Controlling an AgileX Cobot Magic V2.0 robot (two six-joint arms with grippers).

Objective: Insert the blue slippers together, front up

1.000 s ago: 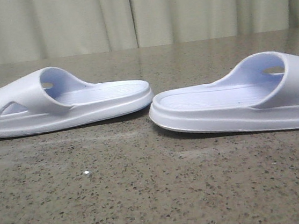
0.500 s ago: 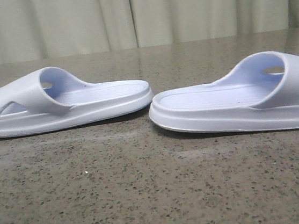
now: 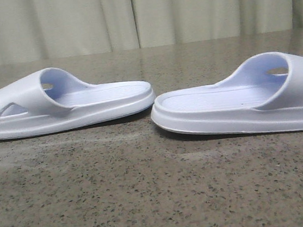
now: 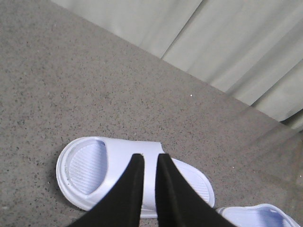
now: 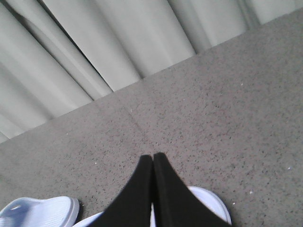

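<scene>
Two pale blue slippers lie sole-down on the table, end to end, open heel ends toward each other. The left slipper point(image 3: 62, 101) point(image 4: 118, 165) has its strap at the far left. The right slipper point(image 3: 243, 105) has its strap at the far right. Neither gripper shows in the front view. My left gripper point(image 4: 150, 157) hangs above the left slipper's strap, its fingers a narrow gap apart with nothing between them. My right gripper point(image 5: 153, 156) is shut and empty above one rounded end of the right slipper point(image 5: 210, 201). The left slipper's end point(image 5: 42, 210) shows beside it.
The slippers rest on a speckled grey-brown stone table point(image 3: 150, 201). A pale pleated curtain point(image 3: 140, 16) hangs behind its far edge. The other slipper's tip point(image 4: 265, 215) shows at the corner of the left wrist view.
</scene>
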